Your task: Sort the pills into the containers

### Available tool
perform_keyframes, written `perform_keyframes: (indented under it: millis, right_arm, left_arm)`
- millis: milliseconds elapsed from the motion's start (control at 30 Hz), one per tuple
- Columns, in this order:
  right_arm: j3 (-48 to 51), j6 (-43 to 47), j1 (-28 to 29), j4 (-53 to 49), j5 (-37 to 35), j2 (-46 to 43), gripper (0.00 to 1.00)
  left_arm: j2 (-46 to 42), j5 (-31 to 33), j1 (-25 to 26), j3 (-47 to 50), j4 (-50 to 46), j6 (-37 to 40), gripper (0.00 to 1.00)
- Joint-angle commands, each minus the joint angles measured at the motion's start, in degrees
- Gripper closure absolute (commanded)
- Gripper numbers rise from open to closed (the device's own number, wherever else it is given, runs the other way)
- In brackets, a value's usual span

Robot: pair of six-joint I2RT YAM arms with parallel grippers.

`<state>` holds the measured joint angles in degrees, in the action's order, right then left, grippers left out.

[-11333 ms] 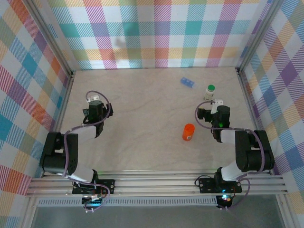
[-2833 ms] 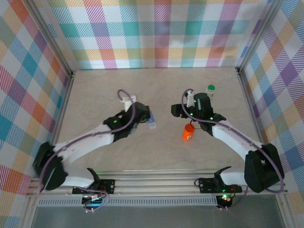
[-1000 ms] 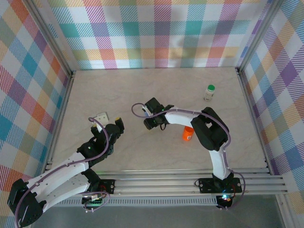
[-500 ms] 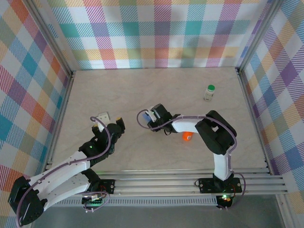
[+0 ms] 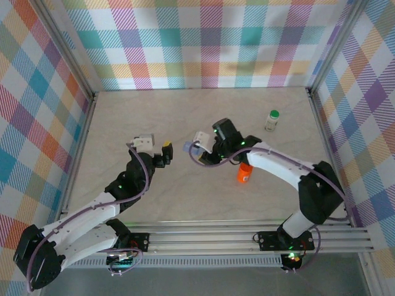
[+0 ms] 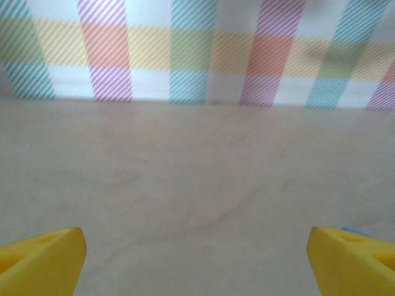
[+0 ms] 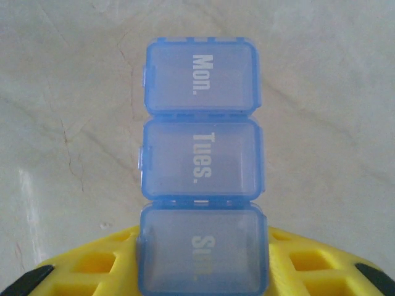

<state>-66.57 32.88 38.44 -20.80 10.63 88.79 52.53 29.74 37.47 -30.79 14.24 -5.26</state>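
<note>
Marbled table (image 7: 321, 92); blue box (image 7: 200, 160), Mon-end outward.

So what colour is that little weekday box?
Translucent blue box, white lettering; best in right wrist view.

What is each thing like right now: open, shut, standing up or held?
blue pill box: lids shut, held at its Sun. end by the right gripper.
right gripper: shut on the blue pill box.
left gripper: open, empty.
orange bottle: standing upright on the table.
green-capped bottle: upright, cap on.
</note>
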Motion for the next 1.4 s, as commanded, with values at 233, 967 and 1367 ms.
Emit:
perform_keyframes:
  millis: [233, 967, 1367]
  right_arm:
    - [-7.03, 29.53, -8.46, -16.73, 1.25, -9.7, 0.99]
    - [-9.4, 29.4, -8.06, -21.43, 3.94, -12.35, 0.98]
    - [-10.02, 29.3, -8.0, -22.6, 5.18, -11.89, 0.98]
  left_arm:
    - [14.2, -56.57, -7.91, -19.03, 3.44, 39.24, 0.12]
    - [27.85, -67.18, -6.56, -31.53, -17.65, 58.03, 0.17]
    - [28.19, -70.67, -5.04, -32.57, -17.28, 58.68, 0.24]
